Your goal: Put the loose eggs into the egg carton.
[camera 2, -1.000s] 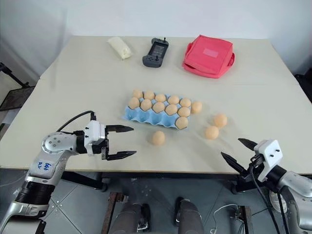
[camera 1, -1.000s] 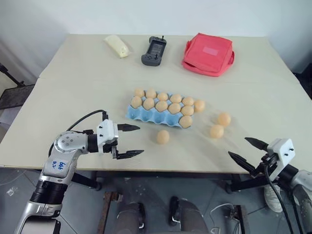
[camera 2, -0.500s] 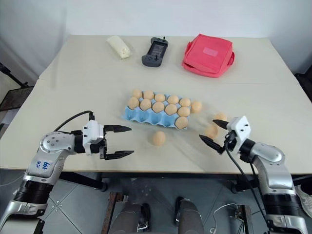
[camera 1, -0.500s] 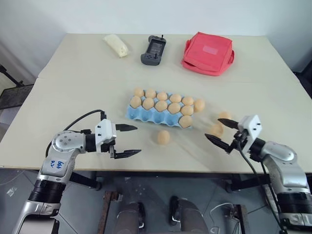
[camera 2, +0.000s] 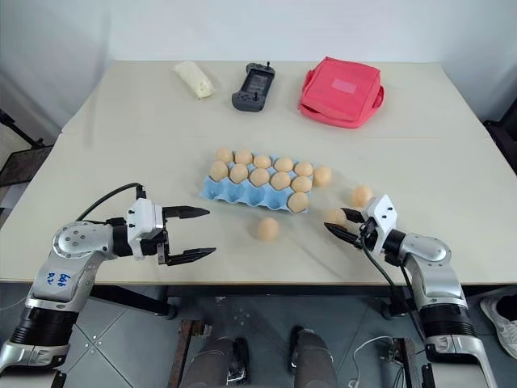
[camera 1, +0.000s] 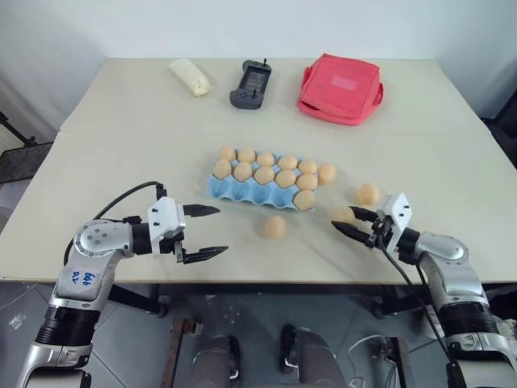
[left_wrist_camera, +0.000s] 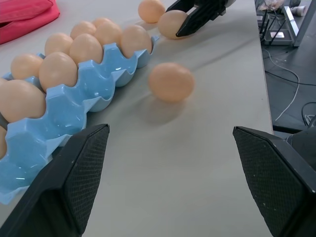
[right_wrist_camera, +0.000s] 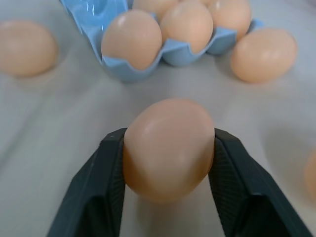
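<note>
The light-blue egg carton (camera 1: 236,191) lies mid-table with several tan eggs in its far rows and bare cups along its near row. My right gripper (camera 1: 350,222) is shut on a loose egg (right_wrist_camera: 168,148), low over the table to the right of the carton, with a black finger (right_wrist_camera: 98,187) pressed on each side of it. Another loose egg (camera 1: 275,227) lies in front of the carton, one (camera 1: 367,194) lies just beyond the right gripper, and one (camera 1: 326,173) rests against the carton's right end. My left gripper (camera 1: 202,233) hovers open near the table's front left, empty.
At the far side lie a red fabric pouch (camera 1: 339,77), a black handheld controller (camera 1: 250,83) and a pale wrapped bundle (camera 1: 191,78). The table's front edge runs just under both grippers.
The right arm swung in from the table's front right corner to the loose egg and shut on it. The left gripper stayed where it was, still open.
</note>
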You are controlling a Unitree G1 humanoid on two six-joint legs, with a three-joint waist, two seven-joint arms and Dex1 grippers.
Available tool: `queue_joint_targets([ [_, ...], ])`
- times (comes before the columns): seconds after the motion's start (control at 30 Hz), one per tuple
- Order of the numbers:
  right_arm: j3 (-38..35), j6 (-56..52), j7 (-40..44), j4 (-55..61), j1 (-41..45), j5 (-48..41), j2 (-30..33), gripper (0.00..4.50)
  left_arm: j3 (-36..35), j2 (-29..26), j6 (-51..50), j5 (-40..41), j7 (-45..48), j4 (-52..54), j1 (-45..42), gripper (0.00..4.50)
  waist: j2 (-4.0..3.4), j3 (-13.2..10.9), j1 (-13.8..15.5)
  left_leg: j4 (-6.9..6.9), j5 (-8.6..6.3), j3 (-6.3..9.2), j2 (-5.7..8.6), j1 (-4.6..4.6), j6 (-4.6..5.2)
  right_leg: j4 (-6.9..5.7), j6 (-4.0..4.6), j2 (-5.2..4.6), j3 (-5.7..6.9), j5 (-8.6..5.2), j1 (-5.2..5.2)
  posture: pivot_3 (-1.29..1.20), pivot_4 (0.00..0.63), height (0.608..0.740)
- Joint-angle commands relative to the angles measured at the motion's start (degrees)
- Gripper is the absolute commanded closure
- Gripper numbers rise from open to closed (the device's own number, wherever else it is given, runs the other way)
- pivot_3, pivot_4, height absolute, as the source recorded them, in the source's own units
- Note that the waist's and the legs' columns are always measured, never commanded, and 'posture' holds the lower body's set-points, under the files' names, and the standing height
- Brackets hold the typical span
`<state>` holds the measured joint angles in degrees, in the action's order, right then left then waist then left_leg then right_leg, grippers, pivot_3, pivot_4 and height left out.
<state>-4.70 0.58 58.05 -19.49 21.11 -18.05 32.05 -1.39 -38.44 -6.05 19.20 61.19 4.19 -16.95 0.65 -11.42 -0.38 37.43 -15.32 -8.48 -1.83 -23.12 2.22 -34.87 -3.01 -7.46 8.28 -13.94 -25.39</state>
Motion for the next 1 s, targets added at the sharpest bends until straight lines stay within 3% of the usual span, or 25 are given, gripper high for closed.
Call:
queue_joint_targets([
  [0.03, 0.70, -1.40, -0.61, 6.61, 2.11, -1.76, -1.82, 2.51, -2.39, -0.29, 0.12, 1.18, -1.37, 1.93, 0.89, 0.23, 0.00, 0.00, -0.03, 0.00, 0.01, 0.00, 0.00, 0.00, 0.00, -0.03, 0.00, 0.00, -0.01, 0.00, -0.02, 0.00, 0.150, 0.740],
  [0.27, 3.50, -7.57, -5.27, 12.67, 9.36, -1.86, -7.25, 2.51, -3.92, 0.04, 0.25, 1.41, -2.80, 0.57, 1.37, 0.23, -0.01, 0.00, 0.01, 0.02, -0.06, 0.00, -0.01, 0.00, -0.15, -0.11, 0.04, -0.03, -0.03, 0.01, -0.06, 0.00, 0.150, 0.740],
  [0.5, 8.24, -6.69, -6.39, 6.59, 13.93, 2.84, -10.52, 2.51, -3.66, 0.49, 0.59, 1.01, -3.43, 0.28, 1.20, 0.23, -0.01, 0.00, 0.15, -0.02, -0.06, 0.00, 0.01, -0.06, -0.14, -0.02, 0.04, -0.04, 0.00, 0.01, -0.08, 0.00, 0.150, 0.740],
  [0.77, 6.88, -5.92, -6.49, 6.42, 14.02, 3.56, -9.26, 0.01, -3.70, 0.33, 0.12, 1.39, -3.48, 1.19, 1.95, 0.23, -0.01, 0.00, -0.36, -0.04, 0.01, -0.07, -0.01, -0.07, 0.00, -0.03, 0.01, 0.00, -0.01, 0.03, -0.09, 0.00, 0.150, 0.740],
  [1.0, -3.49, -6.78, -7.34, 18.56, 1.05, -2.02, -1.88, 0.01, -1.93, 0.94, -2.43, 1.91, -3.06, 0.63, -0.25, 0.23, 0.00, 0.00, 0.38, -0.06, -0.04, -0.06, 0.03, -0.10, 0.03, 0.14, -0.02, -0.02, -0.01, 0.04, -0.08, 0.00, 0.150, 0.740],
])
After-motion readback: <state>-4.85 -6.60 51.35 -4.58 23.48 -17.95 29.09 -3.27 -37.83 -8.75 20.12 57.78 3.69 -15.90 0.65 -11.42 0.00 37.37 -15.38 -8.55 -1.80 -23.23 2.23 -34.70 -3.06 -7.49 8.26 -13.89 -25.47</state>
